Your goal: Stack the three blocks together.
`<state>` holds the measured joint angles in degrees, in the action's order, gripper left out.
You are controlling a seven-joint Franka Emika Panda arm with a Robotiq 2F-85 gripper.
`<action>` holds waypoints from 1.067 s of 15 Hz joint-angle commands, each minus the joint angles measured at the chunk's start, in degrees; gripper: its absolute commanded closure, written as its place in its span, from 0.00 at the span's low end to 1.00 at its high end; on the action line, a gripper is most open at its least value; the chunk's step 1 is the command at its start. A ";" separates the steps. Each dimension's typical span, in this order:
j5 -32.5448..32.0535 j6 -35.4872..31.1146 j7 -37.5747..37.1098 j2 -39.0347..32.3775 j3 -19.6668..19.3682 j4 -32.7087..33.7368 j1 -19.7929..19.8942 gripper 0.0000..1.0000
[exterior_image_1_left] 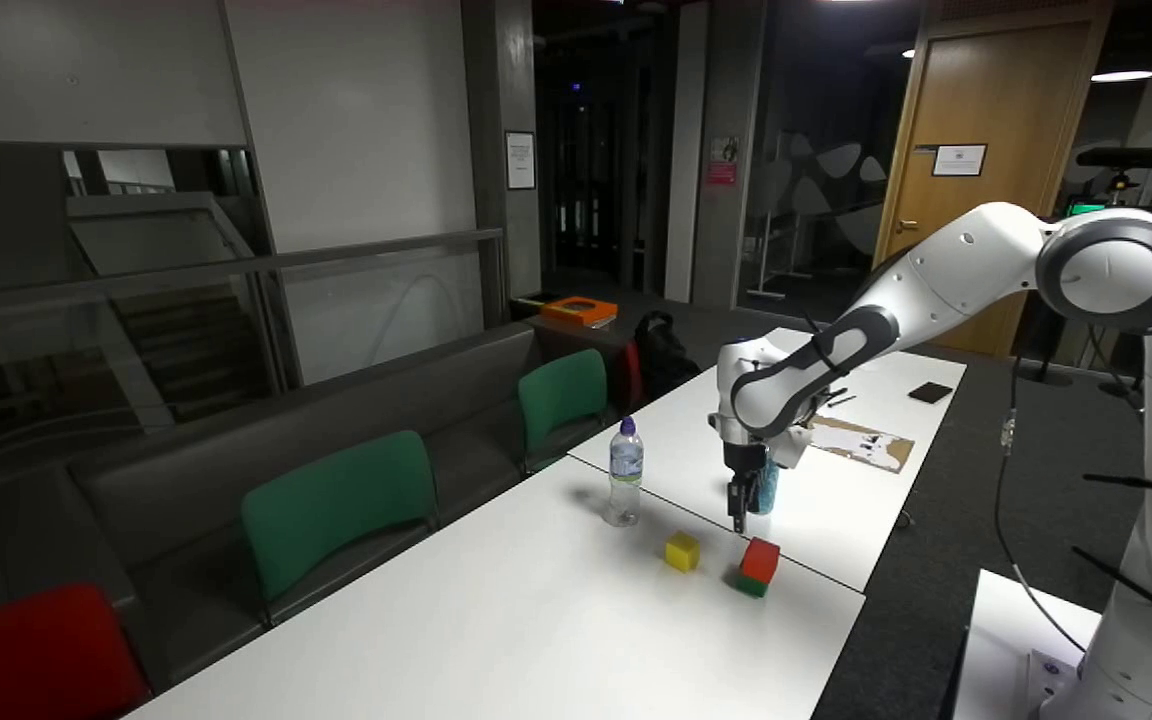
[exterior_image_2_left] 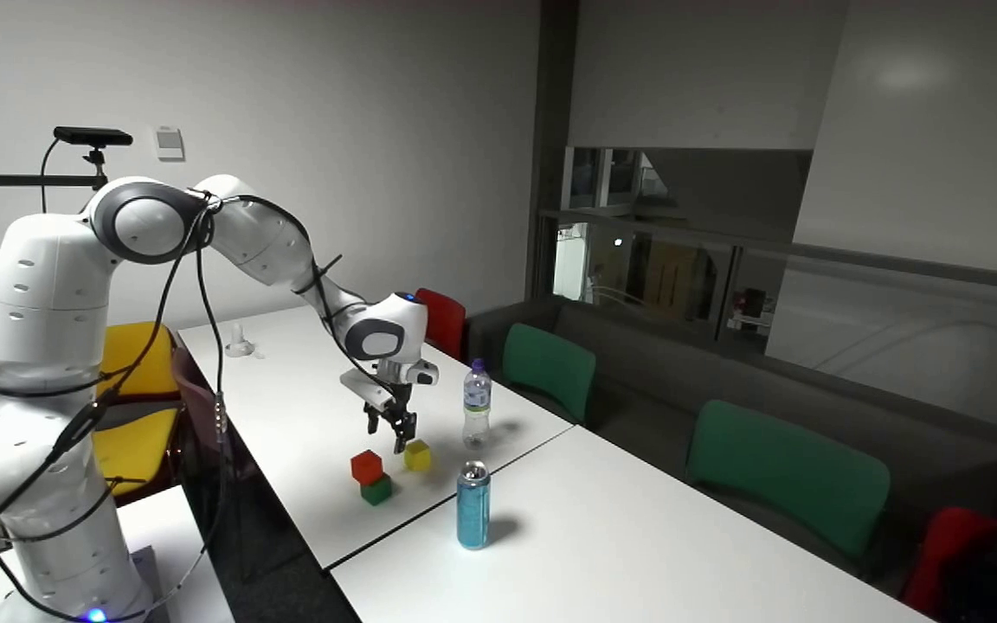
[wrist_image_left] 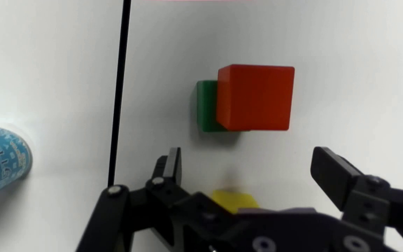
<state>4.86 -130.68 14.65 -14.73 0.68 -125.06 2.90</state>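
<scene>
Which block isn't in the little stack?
The yellow block. It sits by itself on the white table, with nothing on top, while the red block rests on the green block.

In an exterior view, the upper block point(exterior_image_2_left: 366, 467) sat off-centre on the lower block point(exterior_image_2_left: 376, 491), with the third block point(exterior_image_2_left: 417, 456) near them on the right and the bottle point(exterior_image_2_left: 477, 407) farther right and behind. The can point(exterior_image_2_left: 472, 509) stood in front of the bottle, across the table seam point(exterior_image_2_left: 395, 530) from it and the blocks; in the wrist view, the can was left of that seam, the blocks right of it.
</scene>
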 commanded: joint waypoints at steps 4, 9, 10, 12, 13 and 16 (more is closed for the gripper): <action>-0.93 -11.89 2.93 3.26 0.48 -2.61 0.09 0.00; -0.59 -16.02 7.39 2.18 2.18 -1.57 0.08 0.00; -0.55 -16.26 8.46 2.08 2.60 -1.43 0.07 0.00; -0.59 -15.78 10.53 1.70 3.43 -0.81 -0.10 0.00; -0.64 -15.68 11.19 1.47 3.73 -0.63 -0.22 0.00; -0.21 -15.26 12.64 1.10 4.36 -0.32 -0.22 0.00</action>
<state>4.81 -145.18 24.56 -13.73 4.32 -125.42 2.18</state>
